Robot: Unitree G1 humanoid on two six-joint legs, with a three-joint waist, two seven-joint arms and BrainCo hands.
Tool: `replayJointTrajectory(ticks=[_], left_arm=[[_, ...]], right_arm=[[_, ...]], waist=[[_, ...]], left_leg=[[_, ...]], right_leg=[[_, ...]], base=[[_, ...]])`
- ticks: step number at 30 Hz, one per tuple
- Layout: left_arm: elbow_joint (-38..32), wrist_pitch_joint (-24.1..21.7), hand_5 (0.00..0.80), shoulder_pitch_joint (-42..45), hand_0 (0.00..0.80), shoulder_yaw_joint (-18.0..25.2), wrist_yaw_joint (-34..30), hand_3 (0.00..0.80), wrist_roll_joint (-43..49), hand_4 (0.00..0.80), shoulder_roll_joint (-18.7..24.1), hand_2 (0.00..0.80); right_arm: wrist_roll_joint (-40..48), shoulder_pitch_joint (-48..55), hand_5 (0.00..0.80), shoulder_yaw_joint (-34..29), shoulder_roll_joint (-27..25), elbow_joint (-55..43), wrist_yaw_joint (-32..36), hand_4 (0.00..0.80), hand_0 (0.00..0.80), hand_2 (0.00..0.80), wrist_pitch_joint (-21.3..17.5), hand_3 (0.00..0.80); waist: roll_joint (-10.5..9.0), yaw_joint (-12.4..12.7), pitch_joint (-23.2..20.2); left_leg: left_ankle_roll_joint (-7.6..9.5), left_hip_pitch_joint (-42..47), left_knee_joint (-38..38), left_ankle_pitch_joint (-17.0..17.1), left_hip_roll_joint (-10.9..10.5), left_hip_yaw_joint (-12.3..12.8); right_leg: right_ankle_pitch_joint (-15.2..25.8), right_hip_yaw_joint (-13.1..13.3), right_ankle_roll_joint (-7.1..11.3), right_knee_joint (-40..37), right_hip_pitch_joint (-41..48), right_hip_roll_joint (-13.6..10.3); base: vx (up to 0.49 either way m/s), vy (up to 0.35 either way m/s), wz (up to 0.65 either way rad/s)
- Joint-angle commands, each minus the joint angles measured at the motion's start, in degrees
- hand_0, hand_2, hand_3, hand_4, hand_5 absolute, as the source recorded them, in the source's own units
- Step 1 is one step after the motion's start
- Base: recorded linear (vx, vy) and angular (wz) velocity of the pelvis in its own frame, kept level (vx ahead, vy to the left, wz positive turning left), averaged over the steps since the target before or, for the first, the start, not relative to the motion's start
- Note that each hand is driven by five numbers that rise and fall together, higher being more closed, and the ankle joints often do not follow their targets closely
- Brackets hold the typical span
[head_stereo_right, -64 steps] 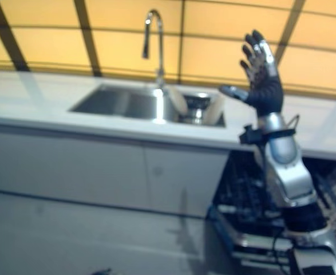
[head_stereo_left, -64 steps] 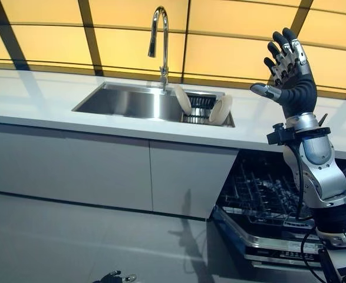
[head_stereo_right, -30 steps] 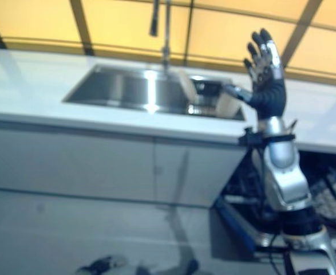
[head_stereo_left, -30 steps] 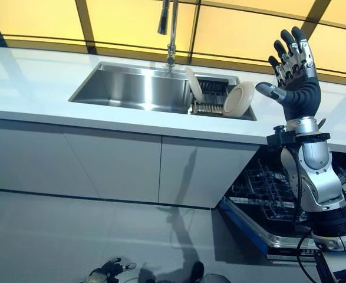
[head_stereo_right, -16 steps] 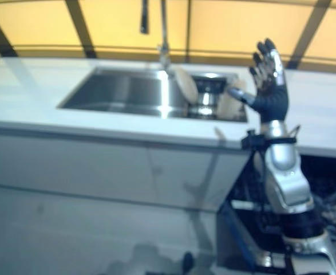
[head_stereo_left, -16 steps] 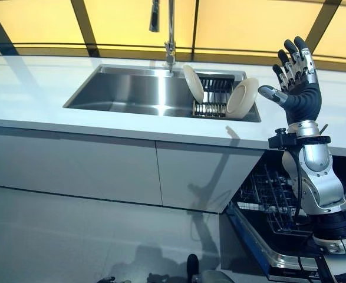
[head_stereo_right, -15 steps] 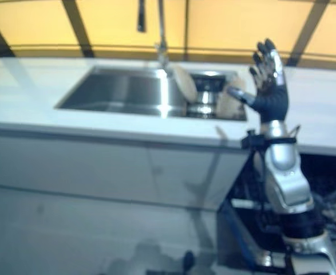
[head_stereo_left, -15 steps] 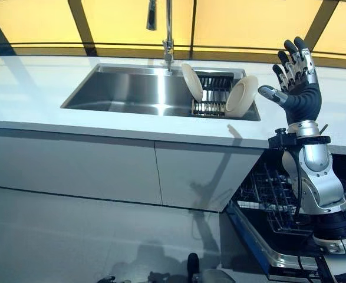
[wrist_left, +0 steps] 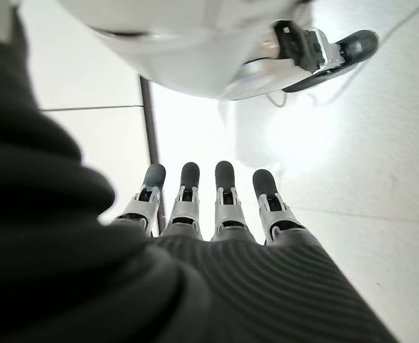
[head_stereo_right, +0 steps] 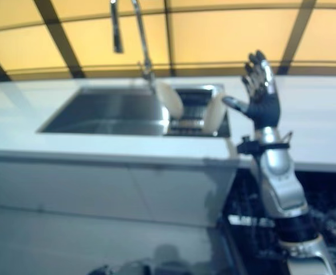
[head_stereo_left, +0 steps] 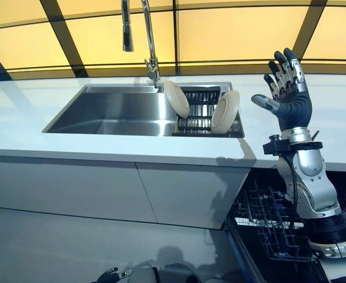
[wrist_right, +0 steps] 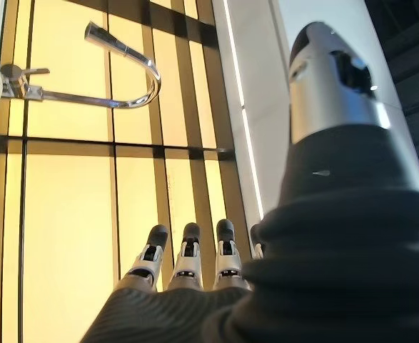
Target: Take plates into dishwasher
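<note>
Two plates [head_stereo_left: 177,99] [head_stereo_left: 225,111] lean in the sink rack [head_stereo_left: 197,109]; right hand [head_stereo_left: 289,88] empty.

Cam swung right & closer to sink [head_stereo_left: 131,115]; right robot hand [head_stereo_left: 290,94] stays raised, fingers spread.

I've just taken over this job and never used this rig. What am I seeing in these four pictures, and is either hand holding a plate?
It is a humanoid robot with two hands. The two wide pictures come from its head cameras, the other two from cameras on each wrist. Ahead is a white counter with a steel sink under a tap. Two plates stand on edge in a rack in the sink. The open dishwasher is lower right. The right hand is raised, open and empty beside the sink. The left hand hangs low, fingers straight, also empty.
</note>
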Motion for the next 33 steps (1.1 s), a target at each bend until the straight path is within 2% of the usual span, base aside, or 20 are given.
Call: replayJointTrajectory(ticks=[1,3,4,5,6,10,13,14,16,18,19,21,22,23,24,28,30,33], left_arm=[[-0.6,0.8,0.0,-1.3,0.0,-3.0,-0.1,0.0,1.9,0.0,0.6,0.0],[-0.8,1.2,0.0,-1.1,0.0,-3.2,0.2,0.0,1.4,0.0,0.4,0.0],[-0.6,1.1,0.0,-0.6,0.0,-3.1,0.6,0.0,1.3,0.0,0.1,0.0],[-0.5,1.0,0.0,-0.4,0.0,-3.0,0.6,0.0,1.2,0.0,0.0,0.0],[-0.3,0.9,0.0,0.0,0.0,-2.8,0.8,0.0,1.2,0.0,-0.2,0.0],[0.6,0.6,0.0,1.3,0.0,-2.3,0.5,0.0,0.9,0.0,-0.5,0.0],[1.7,0.1,0.0,0.8,0.0,-2.5,-0.2,0.0,1.0,0.0,-0.4,0.0],[2.1,0.0,0.0,0.4,0.0,-2.8,-0.1,0.0,1.1,0.0,-0.4,0.0],[1.8,0.0,0.0,-0.6,0.0,-3.7,0.0,0.0,0.8,0.0,0.2,0.0],[0.5,0.4,0.0,-1.6,0.0,-4.5,0.1,0.0,-0.1,0.0,1.1,0.0],[0.2,0.9,0.0,-2.7,0.0,-5.3,0.4,0.0,-0.8,0.0,1.5,0.0],[0.2,0.8,0.0,-3.1,0.0,-5.9,0.7,0.0,-1.0,0.0,1.8,0.0],[0.2,0.8,0.0,-2.9,0.0,-5.9,0.7,0.0,-0.5,0.0,1.9,0.0],[0.3,0.8,0.0,-2.8,0.0,-5.9,0.7,0.0,-0.4,0.0,2.0,0.0],[0.4,0.7,0.0,-2.3,0.0,-6.1,0.8,0.0,-0.1,0.0,2.0,0.0],[0.8,0.5,0.0,-1.4,0.0,-7.1,1.2,0.0,1.7,0.0,2.0,0.0],[0.8,1.2,0.0,-1.7,0.0,-7.3,1.6,0.0,1.9,0.0,2.0,0.0],[0.2,2.1,0.0,-2.5,0.0,-6.5,0.7,0.0,2.4,0.0,2.3,0.0]], right_arm=[[-1.5,-5.2,0.0,-1.8,-1.0,-0.1,-2.9,0.0,0.0,0.0,-0.7,0.0],[-0.7,-5.0,0.0,-1.7,-1.4,0.3,-3.1,0.0,0.0,0.0,-1.1,0.0],[-0.5,-4.9,0.0,-1.5,-1.4,0.7,-2.7,0.0,0.0,0.0,-1.4,0.0],[-0.5,-5.0,0.0,-1.4,-1.3,0.8,-2.7,0.0,0.0,0.0,-1.4,0.0],[-0.5,-4.8,0.0,-1.3,-1.2,0.9,-2.4,0.0,0.0,0.0,-1.5,0.0],[-0.6,-4.3,0.0,-1.0,-1.6,0.7,-0.6,0.0,0.0,0.0,-0.6,0.0],[-0.1,-3.7,0.0,-1.7,-2.7,0.5,-0.6,0.0,0.0,0.0,-0.3,0.0],[0.5,-3.4,0.0,-2.2,-3.1,0.6,-0.8,0.0,0.0,0.0,-0.5,0.0],[1.5,-1.5,0.0,-3.9,-3.2,0.5,-1.2,0.0,0.0,0.0,-1.5,0.0],[2.3,-0.1,0.0,-4.9,-3.4,0.1,-2.1,0.0,0.0,0.0,-3.4,0.0],[2.1,0.7,0.0,-5.5,-3.0,-0.4,-2.5,0.0,0.0,0.0,-4.7,0.0],[1.6,1.7,0.0,-6.2,-2.5,-1.2,-2.5,0.0,0.0,0.0,-5.3,0.0],[0.8,2.9,0.0,-7.1,-1.8,-1.8,-2.0,0.0,0.0,0.0,-5.2,0.0],[0.5,3.2,0.0,-7.2,-1.6,-2.0,-1.9,0.0,0.0,0.0,-5.0,0.0],[0.3,4.3,0.0,-7.9,-1.3,-2.1,-1.4,0.0,0.0,0.0,-4.5,0.0],[-0.5,6.3,0.0,-8.8,-1.2,-1.6,-0.9,0.0,0.0,0.0,-4.7,0.0],[-1.0,6.3,0.0,-8.5,-1.3,-1.0,-1.0,0.0,0.0,0.0,-4.9,0.0],[-1.1,4.6,0.0,-8.0,-1.9,-0.4,-2.1,0.0,0.0,0.0,-3.9,0.0]], waist=[[-1.98,1.1,-0.1],[-2.47,1.0,-0.4],[-2.59,1.0,-0.6],[-2.64,1.0,-0.6],[-2.65,0.9,-0.8],[-2.59,0.1,-1.6],[-2.45,-0.4,-2.4],[-2.44,-0.5,-2.5],[-2.77,-0.3,-2.4],[-2.97,-0.1,-2.3],[-2.65,-0.1,-1.7],[-2.3,-0.2,-1.4],[-1.91,-0.2,-1.2],[-1.89,-0.2,-1.3],[-1.57,-0.2,-1.4],[-1.08,-0.4,-1.6],[-0.98,-0.5,-1.4],[-0.37,-0.2,-1.0]], left_leg=[[5.47,6.1,-15.0,1.8,-3.0,0.1],[4.45,7.8,-27.3,5.3,-3.9,-3.1],[3.87,8.7,-33.5,8.1,-3.2,-5.2],[3.74,9.4,-35.1,9.2,-3.1,-5.6],[3.46,9.8,-38.5,11.0,-2.0,-6.7],[3.27,9.9,-39.4,11.1,0.9,-5.9],[3.46,10.7,-39.4,9.7,1.2,-3.0],[3.63,10.6,-39.0,8.7,0.8,-2.2],[4.66,8.2,-34.6,6.2,-1.3,-2.1],[6.2,7.2,-33.3,4.9,-2.8,-2.2],[7.57,7.4,-33.3,4.4,-3.9,-2.7],[8.84,7.5,-33.3,3.9,-4.9,-2.9],[10.15,8.1,-33.3,3.0,-6.0,-3.4],[10.44,8.2,-33.3,2.8,-6.3,-3.4],[11.49,9.3,-33.6,2.0,-7.3,-3.7],[13.27,12.8,-36.1,1.0,-9.3,-2.8],[13.13,14.3,-37.0,0.8,-9.8,-2.9],[12.28,15.8,-38.8,1.5,-8.9,-1.8]], right_leg=[[-4.8,0.3,6.57,-0.7,1.2,-2.2],[-4.8,0.7,7.0,-1.4,1.8,-2.3],[-4.9,1.2,6.91,-2.0,2.5,-2.1],[-5.0,1.4,6.88,-2.2,2.8,-2.1],[-5.4,1.9,6.79,-2.1,3.4,-2.1],[-7.2,2.3,7.02,-1.7,5.2,-2.9],[-8.2,1.4,8.02,-1.4,6.0,-4.5],[-8.4,0.9,8.62,-1.0,5.9,-5.1],[-8.2,-0.2,10.78,0.5,6.1,-7.1],[-7.5,-0.6,12.17,2.8,4.6,-8.5],[-5.6,-0.6,12.66,6.8,1.8,-9.8],[-3.8,-0.4,12.74,10.9,-0.7,-11.1],[-2.0,-0.5,12.46,14.1,-1.9,-12.1],[-1.7,-0.4,12.46,14.9,-2.3,-12.4],[0.5,-0.9,12.37,18.5,-3.1,-13.4],[4.1,-2.4,12.56,30.8,-6.9,-16.8],[3.7,-1.3,13.35,32.5,-9.5,-16.1],[-0.7,-2.2,12.95,25.2,-10.6,-12.3]], base=[[0.261,-0.027,0.25],[0.288,0.01,0.21],[0.306,0.03,0.14],[0.31,0.04,0.05],[0.279,0.065,0.0],[0.36,0.198,-0.16],[0.446,0.39,-0.17],[0.499,0.519,-0.07],[0.475,0.532,0.01],[0.334,0.463,0.02],[0.303,0.491,-0.03],[0.31,0.479,-0.14],[0.322,0.428,-0.02],[0.432,0.518,0.15],[0.365,0.406,0.14],[0.322,0.355,0.09],[0.221,0.228,0.06],[0.101,0.042,-0.01]])
